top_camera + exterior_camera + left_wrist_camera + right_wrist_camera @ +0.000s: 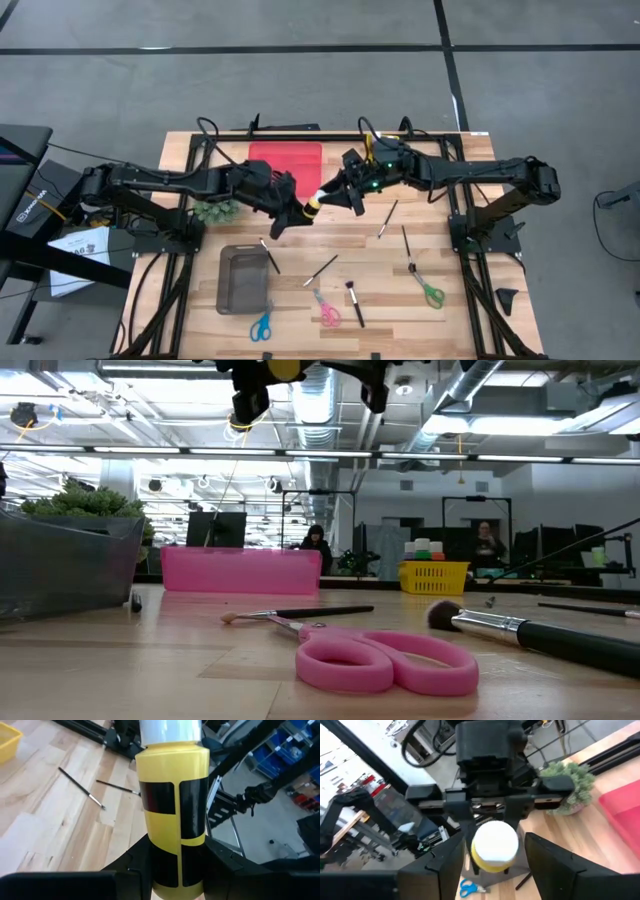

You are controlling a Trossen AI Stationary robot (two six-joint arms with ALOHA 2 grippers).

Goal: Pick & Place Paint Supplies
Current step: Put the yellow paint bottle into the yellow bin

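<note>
Two claws are met above the middle of the wooden counter (400,290), with a yellow-and-black paint bottle (314,203) suspended between them. The left claw (292,215) is clenched on the bottle's lower body, its dark fingers (227,865) seen pressed against both sides of the yellow-and-black body in the left wrist view. The right claw (335,193) is placed at the bottle's white-capped end with its fingers (555,865) spread to either side of the cap and apart from it, so it is released. The bottle is held clear of the counter, tilted between the two arms. Beneath, thin dark-handled paintbrushes (388,218) are laid scattered on the wood, along with pink scissors (327,310), blue scissors (261,326) and green scissors (430,293). A grey bin (245,280) is set on the left part of the counter, a red bin (285,160) is set at the far edge, and a green tuft (214,210) is seen beside the left arm.
</note>
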